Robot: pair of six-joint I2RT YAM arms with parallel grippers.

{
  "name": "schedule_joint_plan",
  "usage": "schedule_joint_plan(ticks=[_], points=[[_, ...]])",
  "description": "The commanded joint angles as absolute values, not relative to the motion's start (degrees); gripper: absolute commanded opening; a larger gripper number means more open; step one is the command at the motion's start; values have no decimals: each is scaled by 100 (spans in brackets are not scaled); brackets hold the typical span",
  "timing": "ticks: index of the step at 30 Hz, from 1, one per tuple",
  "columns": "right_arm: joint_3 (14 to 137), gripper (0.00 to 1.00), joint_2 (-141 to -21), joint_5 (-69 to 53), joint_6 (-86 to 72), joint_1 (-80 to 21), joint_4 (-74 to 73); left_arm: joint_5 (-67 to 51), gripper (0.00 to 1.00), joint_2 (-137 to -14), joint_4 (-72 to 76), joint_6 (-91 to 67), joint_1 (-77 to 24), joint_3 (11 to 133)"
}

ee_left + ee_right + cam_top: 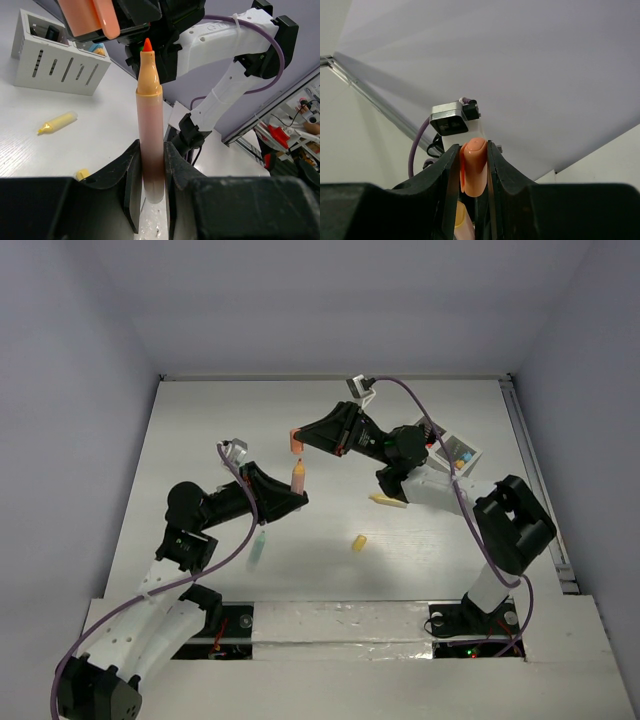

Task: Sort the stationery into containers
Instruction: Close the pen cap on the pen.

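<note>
Your left hand (151,172) is clamped on the lower barrel of an orange marker (150,115): smooth translucent plastic, upright, bare pointed tip up. Just above that tip and not touching it, your right hand (472,170) pinches the glossy orange cap (474,156). Likely step: recapping before sorting. Next: centre the cap over the tip and press straight down. Beyond both hands, the white slotted box (60,62) sits on the table (115,130), with a yellow marker (57,122) lying nearer.
</note>
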State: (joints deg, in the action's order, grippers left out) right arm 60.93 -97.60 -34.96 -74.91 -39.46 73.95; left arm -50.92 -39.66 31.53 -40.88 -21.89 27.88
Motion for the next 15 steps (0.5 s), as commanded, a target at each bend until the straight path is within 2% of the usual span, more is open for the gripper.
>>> schedule_joint_plan(ticks=[1, 15], points=[[6082, 0, -9747, -3489, -7655, -3981, 9474, -5194, 0, -3964, 3569, -4104, -2101, 2795], [5977, 0, -9598, -3463, -7708, -3981, 9721, -5142, 0, -4052, 3463, -4078, -2048, 2786]])
